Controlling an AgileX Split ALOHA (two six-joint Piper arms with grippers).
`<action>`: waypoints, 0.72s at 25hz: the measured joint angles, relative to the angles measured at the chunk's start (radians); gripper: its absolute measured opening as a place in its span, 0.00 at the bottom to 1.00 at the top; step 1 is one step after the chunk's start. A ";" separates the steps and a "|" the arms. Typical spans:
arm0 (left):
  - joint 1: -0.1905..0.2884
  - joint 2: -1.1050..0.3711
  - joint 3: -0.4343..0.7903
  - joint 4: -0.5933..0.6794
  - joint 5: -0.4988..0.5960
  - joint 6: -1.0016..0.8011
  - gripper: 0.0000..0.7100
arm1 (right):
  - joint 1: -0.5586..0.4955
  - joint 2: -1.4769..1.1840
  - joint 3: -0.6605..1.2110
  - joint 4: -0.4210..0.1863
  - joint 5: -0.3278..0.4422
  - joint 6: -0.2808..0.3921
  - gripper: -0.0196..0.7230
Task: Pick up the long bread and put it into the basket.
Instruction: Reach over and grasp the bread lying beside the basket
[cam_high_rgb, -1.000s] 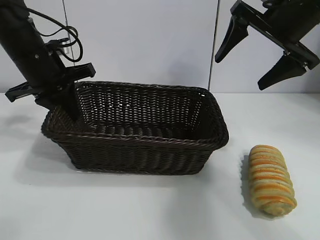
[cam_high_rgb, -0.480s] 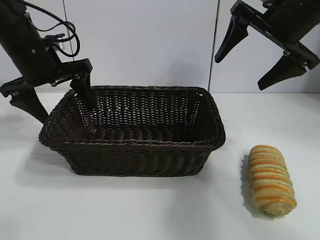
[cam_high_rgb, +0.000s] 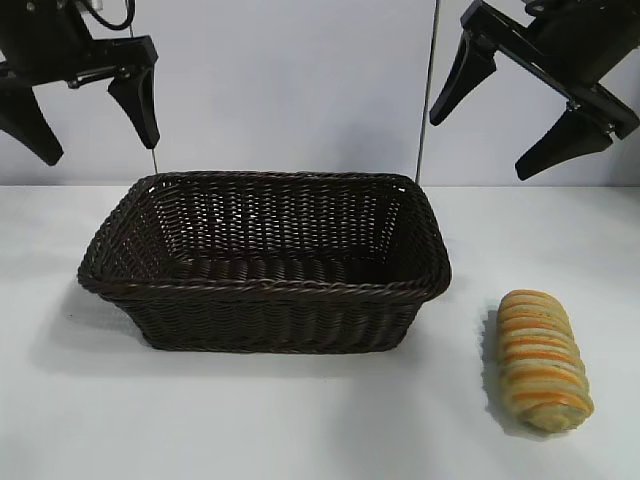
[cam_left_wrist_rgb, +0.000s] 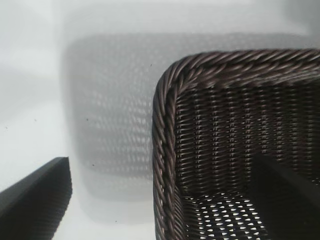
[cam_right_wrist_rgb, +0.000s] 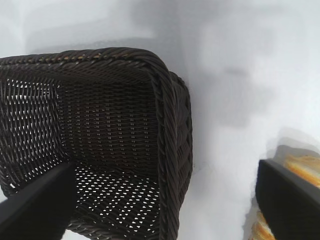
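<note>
The long bread (cam_high_rgb: 541, 359), tan-yellow with orange-brown ridges, lies on the white table to the right of the basket; its edge shows in the right wrist view (cam_right_wrist_rgb: 300, 165). The dark-brown wicker basket (cam_high_rgb: 270, 290) stands in the middle, empty; it also shows in the left wrist view (cam_left_wrist_rgb: 165, 150) and the right wrist view (cam_right_wrist_rgb: 170, 130). My left gripper (cam_high_rgb: 95, 125) is open and empty, high above the basket's left end. My right gripper (cam_high_rgb: 490, 140) is open and empty, high above the basket's right end and the bread.
A white table (cam_high_rgb: 300, 420) with a pale wall behind it. A thin dark vertical seam (cam_high_rgb: 428, 90) runs down the wall near my right gripper.
My left gripper has let go of the basket's left rim, opened and risen well above it. The basket has settled level. The right arm and the bread have not moved.
</note>
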 joint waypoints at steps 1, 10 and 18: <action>0.009 0.000 -0.009 0.035 0.011 -0.008 0.98 | 0.000 0.000 0.000 0.000 0.000 0.000 0.96; 0.261 -0.035 -0.040 0.200 0.077 0.013 0.98 | 0.000 0.000 0.000 0.000 0.002 0.000 0.96; 0.503 -0.207 -0.040 0.099 0.082 0.086 0.98 | 0.000 0.000 0.000 0.000 0.003 -0.005 0.96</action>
